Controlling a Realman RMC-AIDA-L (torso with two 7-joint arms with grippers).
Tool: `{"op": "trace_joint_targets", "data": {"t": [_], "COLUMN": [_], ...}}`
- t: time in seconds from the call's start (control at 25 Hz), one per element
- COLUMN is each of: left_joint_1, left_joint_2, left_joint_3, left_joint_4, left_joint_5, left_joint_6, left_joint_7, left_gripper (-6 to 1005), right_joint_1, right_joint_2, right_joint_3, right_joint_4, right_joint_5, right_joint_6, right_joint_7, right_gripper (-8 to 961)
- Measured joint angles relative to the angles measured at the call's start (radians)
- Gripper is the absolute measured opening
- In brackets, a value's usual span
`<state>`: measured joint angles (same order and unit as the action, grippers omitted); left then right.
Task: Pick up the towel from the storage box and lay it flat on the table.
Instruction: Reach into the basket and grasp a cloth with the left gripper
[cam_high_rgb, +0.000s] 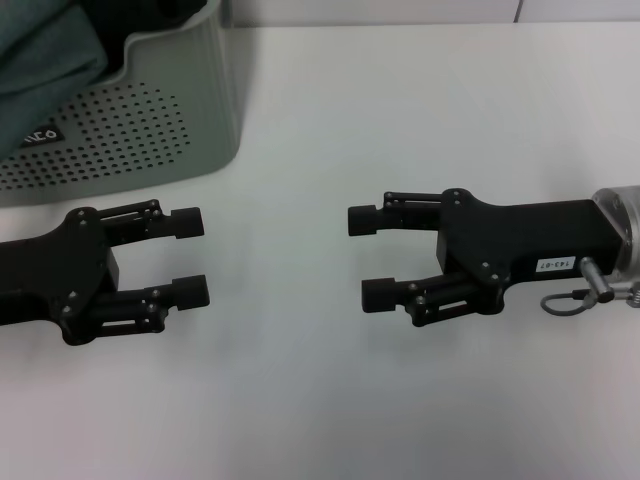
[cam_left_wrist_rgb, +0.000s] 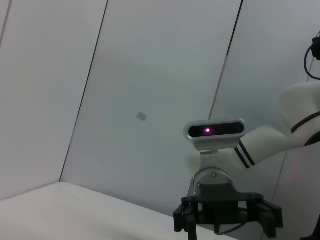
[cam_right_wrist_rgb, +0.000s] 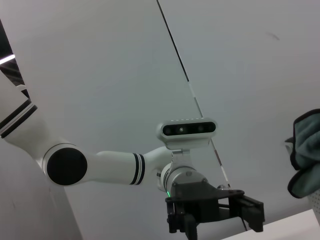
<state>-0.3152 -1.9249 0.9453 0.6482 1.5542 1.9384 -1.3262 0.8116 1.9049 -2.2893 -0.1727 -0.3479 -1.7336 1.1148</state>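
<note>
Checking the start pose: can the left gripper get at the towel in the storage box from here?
Probably yes: the open left gripper hovers beside the storage box, and the towel lies uncovered at its open top.

- Our left gripper (cam_high_rgb: 190, 257) hovers low at the left of the head view, its black fingers parted and pointing toward the middle.
- Our right gripper (cam_high_rgb: 372, 257) faces it from the right, fingers likewise spread, holding nothing.
- The two grippers sit level and apart, fingertips aimed at each other.
- Both white forearms reach inward from the sides.
</note>
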Motion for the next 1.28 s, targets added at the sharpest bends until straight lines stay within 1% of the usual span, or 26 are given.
{"op": "trace_joint_targets", "data": {"t": [0.24,0.48,0.6,0.64,0.72,0.84,0.92,1.04,1.08,1.12,1.2,1.28], "left_joint_1": [0.000,0.009,0.013,0.016,0.018,0.027,0.039,0.053,0.053,0.051,0.046,0.043], "left_joint_2": [-0.003,-0.007,-0.012,-0.016,-0.019,-0.035,-0.051,-0.076,-0.079,-0.083,-0.084,-0.081], "left_joint_3": [0.000,0.001,0.001,0.000,-0.021,-0.116,-0.210,-0.394,-0.433,-0.500,-0.562,-0.589], "left_joint_4": [0.002,0.004,0.004,0.004,0.006,0.043,0.111,0.268,0.301,0.366,0.442,0.533], "left_joint_5": [0.000,-0.003,-0.003,-0.003,-0.008,-0.038,-0.078,-0.117,-0.114,-0.102,-0.063,0.010], "left_joint_6": [0.000,0.000,-0.001,-0.001,-0.001,-0.001,-0.001,-0.031,-0.045,-0.076,-0.134,-0.237], "left_joint_7": [-0.012,0.022,0.050,0.065,0.066,0.041,-0.012,-0.163,-0.196,-0.260,-0.332,-0.397], "left_gripper": [744,736,733,731,729,725,722,718,717,716,713,711], "right_joint_1": [0.006,-0.004,-0.007,-0.008,-0.012,-0.032,-0.054,-0.080,-0.087,-0.096,-0.110,-0.124], "right_joint_2": [0.002,0.012,0.016,0.018,0.022,0.025,0.024,0.020,0.020,0.021,0.024,0.027], "right_joint_3": [-0.005,0.001,0.001,0.001,0.006,0.047,0.079,0.120,0.131,0.146,0.166,0.180], "right_joint_4": [-0.005,-0.006,-0.006,-0.006,0.002,0.018,0.021,0.024,0.025,0.025,0.025,0.026], "right_joint_5": [-0.002,-0.024,-0.025,-0.024,-0.022,-0.022,-0.024,-0.024,-0.024,-0.024,-0.024,-0.024], "right_joint_6": [0.008,0.008,0.009,0.010,0.013,0.044,0.080,0.129,0.140,0.152,0.163,0.172], "right_joint_7": [-0.004,-0.065,-0.081,-0.084,-0.093,-0.114,-0.124,-0.142,-0.149,-0.157,-0.166,-0.175], "right_gripper": [857,857,856,856,856,856,856,856,856,856,856,857]}}
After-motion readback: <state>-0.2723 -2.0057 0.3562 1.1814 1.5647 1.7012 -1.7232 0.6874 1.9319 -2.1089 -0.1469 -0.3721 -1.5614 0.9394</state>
